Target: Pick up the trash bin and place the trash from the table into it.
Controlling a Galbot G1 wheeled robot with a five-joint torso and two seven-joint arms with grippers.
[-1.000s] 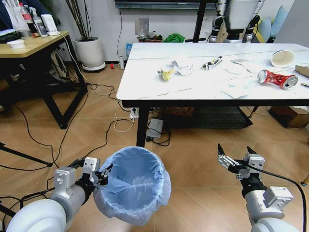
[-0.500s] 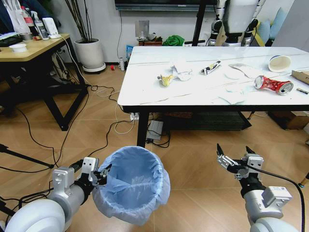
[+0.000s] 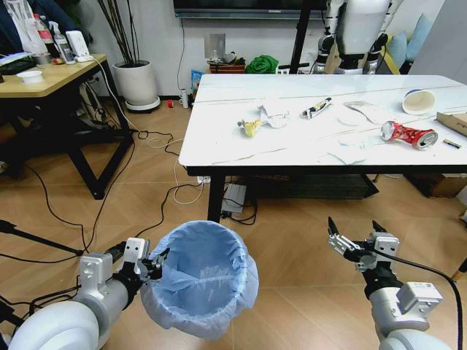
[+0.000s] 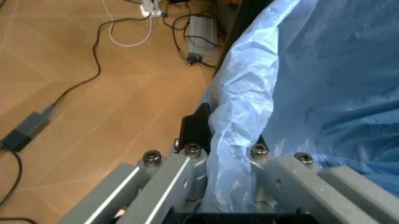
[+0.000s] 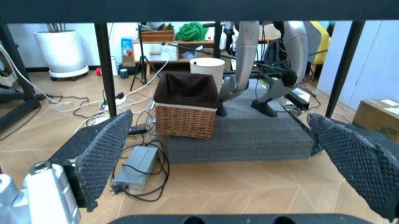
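The left gripper (image 3: 151, 264), low at the lower left of the head view, has its fingers (image 4: 187, 154) clamped on the rim of the trash bin (image 3: 201, 281), pinching the blue liner between them; the bin hangs at lower centre, mouth up and empty. The right gripper (image 3: 357, 238) sits at the lower right with its fingers (image 5: 100, 151) spread wide and nothing between them.

The trash lies above and beyond both, on the white desk (image 3: 219, 138) across the upper half of the frame. A red can (image 3: 407, 134) lies on its side, its long axis running left to right, with a paper cup (image 3: 418, 100) behind it and a cardboard box (image 3: 454, 122) at the far right edge; these are on the right arm's side. A yellow wrapper (image 3: 249, 127), crumpled paper (image 3: 271, 114) and a small tube (image 3: 318, 109) lie nearer the middle.

Under the desk its dark leg (image 3: 214, 195), a wicker basket (image 5: 185, 109) and cables on the floor stand between the robot and the far side
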